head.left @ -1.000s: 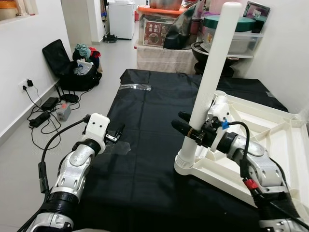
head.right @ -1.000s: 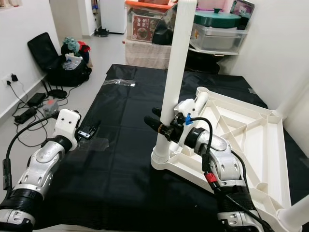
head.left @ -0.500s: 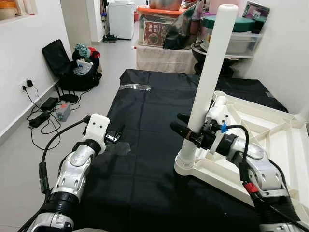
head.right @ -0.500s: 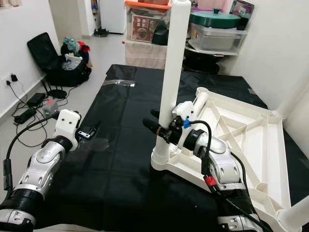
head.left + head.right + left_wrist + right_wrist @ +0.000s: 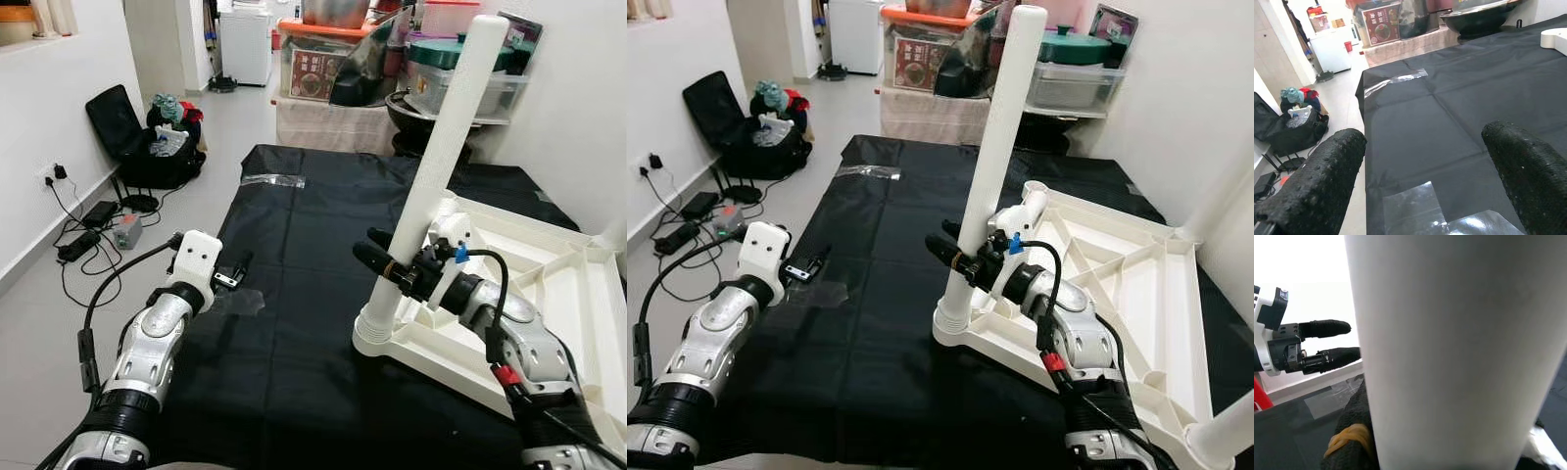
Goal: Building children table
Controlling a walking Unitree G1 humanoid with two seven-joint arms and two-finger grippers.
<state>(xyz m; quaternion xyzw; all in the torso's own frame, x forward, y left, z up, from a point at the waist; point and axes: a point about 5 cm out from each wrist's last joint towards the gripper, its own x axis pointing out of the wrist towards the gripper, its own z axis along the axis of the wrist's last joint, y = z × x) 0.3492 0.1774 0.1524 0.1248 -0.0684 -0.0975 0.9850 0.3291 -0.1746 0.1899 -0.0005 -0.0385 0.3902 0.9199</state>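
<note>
The white table leg [image 5: 431, 186] hides the middle of the right claw [image 5: 384, 262], so its far finger shows only as a black tip at centre frame. The upturned tabletop [image 5: 1136, 284] runs off the right edge, and a second leg [image 5: 1225, 436] is cut at the lower right corner. Small print on the red box [image 5: 318, 69] at top centre is unreadable.

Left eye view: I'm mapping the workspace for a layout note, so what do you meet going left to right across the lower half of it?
Power cables on the floor → left gripper → clear tape patch on the black sheet → right gripper clamped on the white table leg → upturned white tabletop.
</note>
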